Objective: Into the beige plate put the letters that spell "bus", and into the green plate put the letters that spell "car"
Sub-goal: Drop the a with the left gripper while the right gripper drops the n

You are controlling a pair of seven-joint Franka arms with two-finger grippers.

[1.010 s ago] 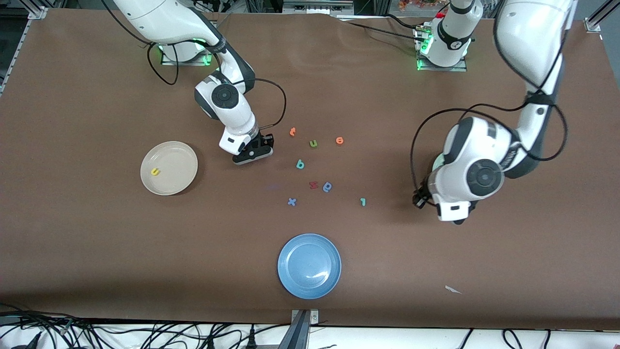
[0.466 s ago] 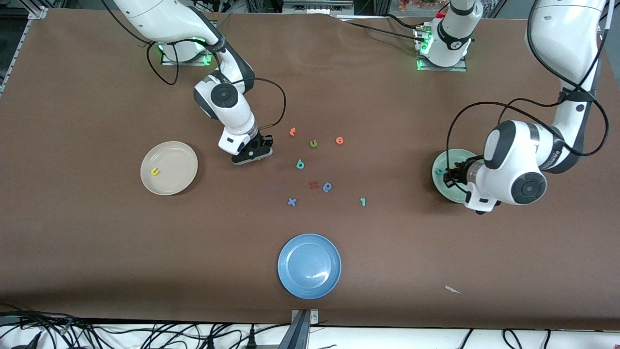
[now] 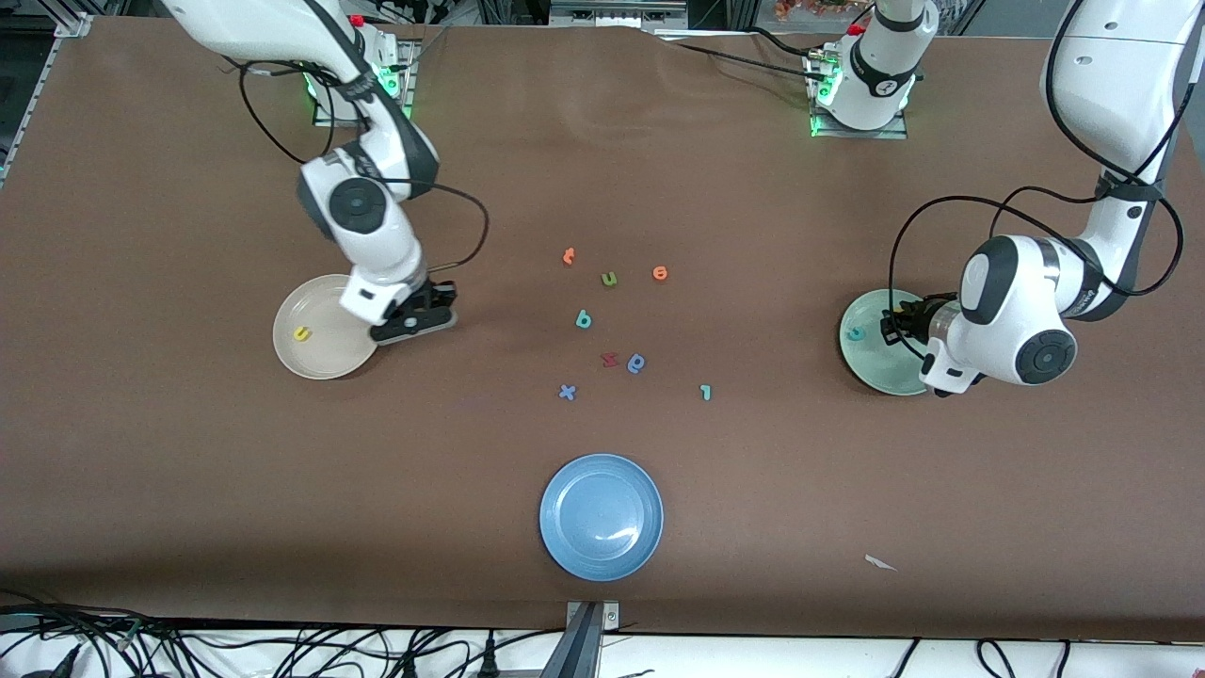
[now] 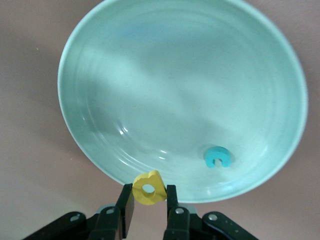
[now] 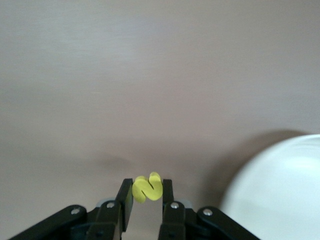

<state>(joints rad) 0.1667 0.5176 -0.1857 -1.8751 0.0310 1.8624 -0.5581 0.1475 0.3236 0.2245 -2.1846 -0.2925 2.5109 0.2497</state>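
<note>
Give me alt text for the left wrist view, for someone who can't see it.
The left tool grips a yellow "a" between its two fingers, held over the rim of the pale green plate. A teal "c" already lies in the plate, apart from the held letter, and brown table shows around the plate.

The round cream-beige plate (image 3: 325, 327) at the right arm's end of the table holds a yellow foam "u" (image 3: 301, 333). A yellow foam "s" (image 5: 147, 188) is pinched upright just beside that plate's rim. The pale sage-green plate (image 4: 150, 75) holds a teal "c" (image 4: 217, 157); a yellow "a" (image 4: 148, 188) is clamped over its rim. The teal "b" (image 3: 584, 320) and thin teal "r" (image 3: 705, 392) lie on the table between the plates.
</note>
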